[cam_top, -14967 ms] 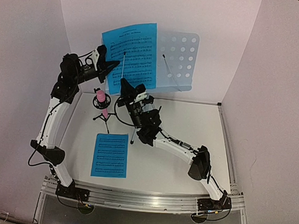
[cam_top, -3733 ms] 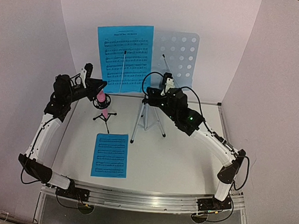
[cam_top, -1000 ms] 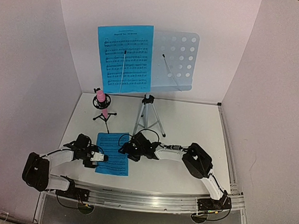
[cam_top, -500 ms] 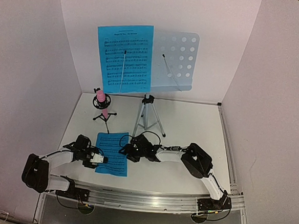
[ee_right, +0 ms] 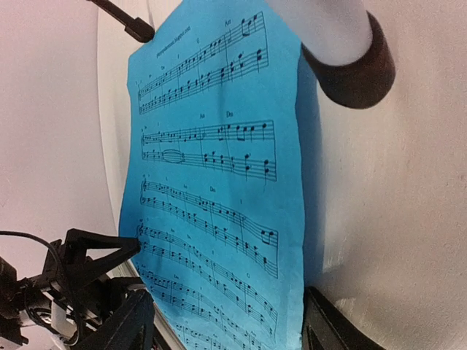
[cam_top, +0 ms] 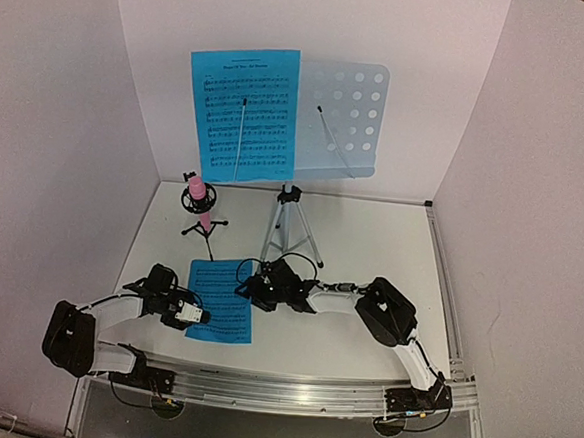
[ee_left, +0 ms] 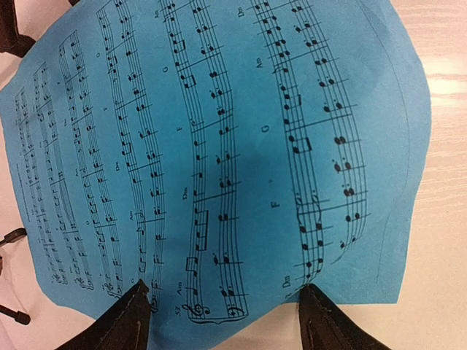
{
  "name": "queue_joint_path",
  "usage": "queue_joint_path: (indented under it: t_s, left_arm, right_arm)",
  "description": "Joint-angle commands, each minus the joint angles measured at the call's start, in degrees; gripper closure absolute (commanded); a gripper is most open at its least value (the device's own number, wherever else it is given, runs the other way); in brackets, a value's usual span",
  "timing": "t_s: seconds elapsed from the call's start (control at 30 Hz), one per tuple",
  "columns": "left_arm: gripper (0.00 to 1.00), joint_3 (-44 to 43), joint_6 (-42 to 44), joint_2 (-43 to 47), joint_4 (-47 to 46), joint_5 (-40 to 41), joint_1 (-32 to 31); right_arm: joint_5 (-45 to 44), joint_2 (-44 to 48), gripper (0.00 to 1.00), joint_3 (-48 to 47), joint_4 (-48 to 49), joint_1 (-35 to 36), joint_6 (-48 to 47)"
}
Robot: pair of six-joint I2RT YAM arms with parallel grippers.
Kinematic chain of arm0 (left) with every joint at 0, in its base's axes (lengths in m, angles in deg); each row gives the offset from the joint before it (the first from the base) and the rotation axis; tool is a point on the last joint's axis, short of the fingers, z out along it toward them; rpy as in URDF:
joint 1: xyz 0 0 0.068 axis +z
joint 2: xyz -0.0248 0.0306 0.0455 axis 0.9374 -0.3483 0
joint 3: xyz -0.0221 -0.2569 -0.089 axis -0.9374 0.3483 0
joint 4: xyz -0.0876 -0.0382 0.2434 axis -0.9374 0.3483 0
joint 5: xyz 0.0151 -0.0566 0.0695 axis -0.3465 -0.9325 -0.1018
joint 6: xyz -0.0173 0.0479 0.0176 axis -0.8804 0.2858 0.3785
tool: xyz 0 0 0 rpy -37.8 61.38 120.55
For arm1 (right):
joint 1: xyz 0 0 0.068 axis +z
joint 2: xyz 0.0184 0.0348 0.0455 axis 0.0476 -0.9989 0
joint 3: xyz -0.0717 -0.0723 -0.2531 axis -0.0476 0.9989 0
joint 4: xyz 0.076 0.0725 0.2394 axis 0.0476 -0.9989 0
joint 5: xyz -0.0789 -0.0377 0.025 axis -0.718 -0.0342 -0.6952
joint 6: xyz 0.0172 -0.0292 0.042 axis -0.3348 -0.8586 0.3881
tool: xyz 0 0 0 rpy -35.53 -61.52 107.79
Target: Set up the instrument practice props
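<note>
With my left gripper [cam_top: 193,314] and right gripper [cam_top: 249,288] both spread open at opposite edges of the loose blue sheet [cam_top: 221,302], closing risks crumpling or skidding it.

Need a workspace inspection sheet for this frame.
Surface: white table, no damage seen.
Job's things: music stand desk on tripod, blue sheet on its left half; second blue sheet on the table.
Clutter: pink microphone on a small stand.
Grippers: left gripper open, right gripper open, each at an edge of the second blue sheet.
Cables: black cables along the arms.
Surroundings: white panels on three sides.
</note>
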Motion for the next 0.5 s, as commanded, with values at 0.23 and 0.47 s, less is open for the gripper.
queue_joint_path:
  t_s: [0.23,0.47]
  left_arm:
    - [0.31,2.2,3.4,-3.1,1.8,2.6,-0.2]
    - [0.31,2.0,2.4,-3.1,1.9,2.5,-0.2]
  right_arm:
    - [0.9,-4.8,0.45,-4.2,-0.6,-1.1,-3.2]
    - [1.2,-2.5,0.71,-1.2,1.6,-1.2,-2.1]
